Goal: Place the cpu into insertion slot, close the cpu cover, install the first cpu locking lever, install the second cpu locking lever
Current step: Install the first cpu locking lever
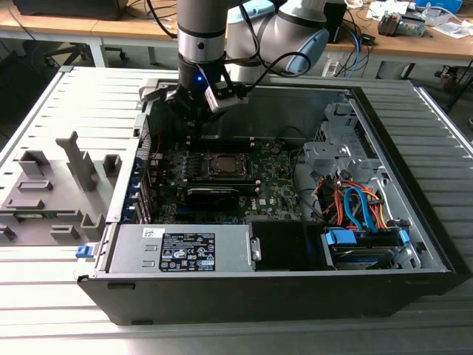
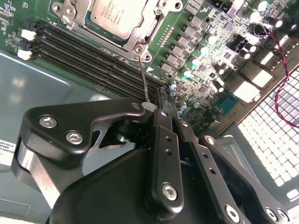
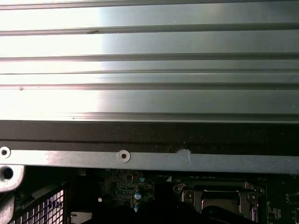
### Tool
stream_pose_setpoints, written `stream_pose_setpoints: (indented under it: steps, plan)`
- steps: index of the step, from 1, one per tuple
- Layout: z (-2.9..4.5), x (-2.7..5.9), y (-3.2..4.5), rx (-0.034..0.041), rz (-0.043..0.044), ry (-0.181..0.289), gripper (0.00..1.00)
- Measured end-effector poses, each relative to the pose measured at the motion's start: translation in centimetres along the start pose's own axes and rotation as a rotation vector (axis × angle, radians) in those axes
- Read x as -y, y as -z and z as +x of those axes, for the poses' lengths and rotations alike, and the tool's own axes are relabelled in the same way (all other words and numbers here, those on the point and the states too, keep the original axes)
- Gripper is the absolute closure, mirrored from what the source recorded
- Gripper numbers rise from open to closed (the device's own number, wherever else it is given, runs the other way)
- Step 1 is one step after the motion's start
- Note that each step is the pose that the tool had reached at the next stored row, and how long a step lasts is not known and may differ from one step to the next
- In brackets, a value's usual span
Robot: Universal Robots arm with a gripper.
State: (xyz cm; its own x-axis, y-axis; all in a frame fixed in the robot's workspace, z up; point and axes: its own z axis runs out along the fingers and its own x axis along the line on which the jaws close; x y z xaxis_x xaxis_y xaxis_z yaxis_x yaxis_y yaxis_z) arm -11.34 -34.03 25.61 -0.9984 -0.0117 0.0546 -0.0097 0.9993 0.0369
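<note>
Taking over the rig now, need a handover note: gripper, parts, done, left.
Gripper: low inside the open case, at the socket's corner. It looks shut on nothing, near the tip of the thin wire locking lever.
Parts: the small silver-grey square cpu sits in the socket on the green motherboard. The silvery metal cpu cover frame lies down around it.
Done: cpu placed; the cover looks closed.
Left: that lever stands away from the socket and is not latched. I cannot tell the other lever's state.
</note>
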Motion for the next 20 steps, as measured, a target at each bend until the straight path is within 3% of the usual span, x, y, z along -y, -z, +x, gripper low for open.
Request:
stream_pose_setpoints:
  steps: [20]
  plan:
    - [-0.16, -0.17, -0.31, -0.0001, 0.0022, 0.001, 0.89]
